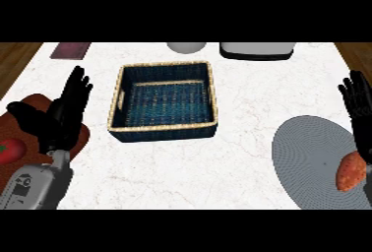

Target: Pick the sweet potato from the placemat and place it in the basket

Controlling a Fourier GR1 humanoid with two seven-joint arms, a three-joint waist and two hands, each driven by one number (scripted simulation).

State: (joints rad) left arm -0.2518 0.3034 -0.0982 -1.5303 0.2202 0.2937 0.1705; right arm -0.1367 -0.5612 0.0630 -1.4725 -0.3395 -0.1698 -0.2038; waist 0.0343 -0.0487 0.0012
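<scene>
An orange-brown sweet potato (352, 171) lies on the round grey placemat (312, 152) at the right, near its right side. A dark blue woven basket (164, 129) with a tan rim stands in the middle of the counter, with nothing in it. My right hand (359, 106) shows at the right edge, fingers straight and pointing up, just above and behind the sweet potato; whether it touches it I cannot tell. My left hand (65, 110) rests open at the left, fingers up, left of the basket.
A brown cutting board (22, 133) with a red tomato (10, 150) lies at the left under my left arm. At the back stand a dark red object (70, 50), a grey bowl (187, 47) and a white appliance (258, 49).
</scene>
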